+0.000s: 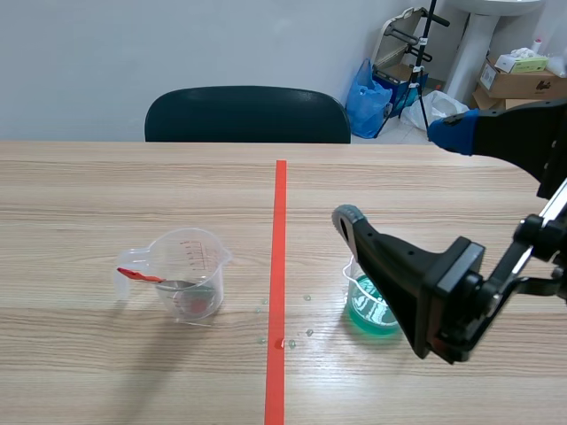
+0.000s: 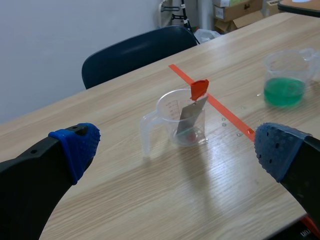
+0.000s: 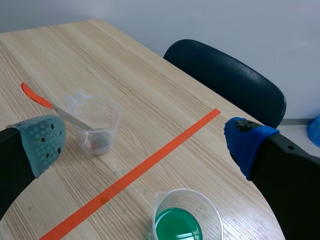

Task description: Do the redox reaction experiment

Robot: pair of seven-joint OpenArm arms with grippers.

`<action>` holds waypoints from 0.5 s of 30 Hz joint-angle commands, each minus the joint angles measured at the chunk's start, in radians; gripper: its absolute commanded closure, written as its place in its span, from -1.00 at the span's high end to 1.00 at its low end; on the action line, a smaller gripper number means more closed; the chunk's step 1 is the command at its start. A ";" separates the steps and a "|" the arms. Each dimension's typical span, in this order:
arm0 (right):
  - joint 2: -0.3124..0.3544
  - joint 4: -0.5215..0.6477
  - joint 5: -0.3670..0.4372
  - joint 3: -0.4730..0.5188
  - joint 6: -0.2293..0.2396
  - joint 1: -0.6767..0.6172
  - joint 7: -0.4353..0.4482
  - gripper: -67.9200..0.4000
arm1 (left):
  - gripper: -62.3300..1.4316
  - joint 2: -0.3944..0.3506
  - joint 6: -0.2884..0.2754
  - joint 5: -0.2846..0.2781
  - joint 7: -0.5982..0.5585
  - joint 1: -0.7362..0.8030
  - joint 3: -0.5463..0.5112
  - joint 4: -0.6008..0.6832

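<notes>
My right gripper [image 1: 399, 173] hangs above the table [image 1: 106, 372] with its fingers spread wide and nothing between them. The arm comes in raised from the right and is rolled on its side, so the grey-green pad sits low and the blue pad rides high toward the table's far edge. The beaker [image 3: 186, 220] of green liquid stands just under and ahead of this gripper, inside the span of the fingers and a little nearer the blue-padded one. The clear measuring cup [image 3: 97, 125] stands farther ahead, nearer the grey-green pad, across the orange tape line [image 3: 150, 162], with bare wood between the two vessels. A red-handled metal strip leans in that cup, its handle jutting out over the rim. My left gripper [image 2: 177, 149] is also spread wide and holds nothing. The measuring cup stands straight ahead of it, centred between the fingers, with open tabletop in between. The beaker lies well off beyond the tape. Past both vessels a dark chair [image 1: 248, 113] stands against the far edge. Every view shows the droplets [image 1: 283, 341] on the wood beside the tape, and the scene view hides part of the beaker behind my lower right finger. My left arm cannot be seen there.
</notes>
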 commanded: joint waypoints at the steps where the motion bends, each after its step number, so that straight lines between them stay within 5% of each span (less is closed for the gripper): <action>1: 0.002 0.006 0.010 0.003 -0.004 0.011 0.020 1.00 | 1.00 -0.026 0.026 -0.020 -0.003 0.016 0.005 0.004; 15: 0.002 0.006 0.003 0.002 -0.003 0.011 0.019 1.00 | 1.00 -0.114 0.072 -0.092 0.201 -0.105 -0.057 0.003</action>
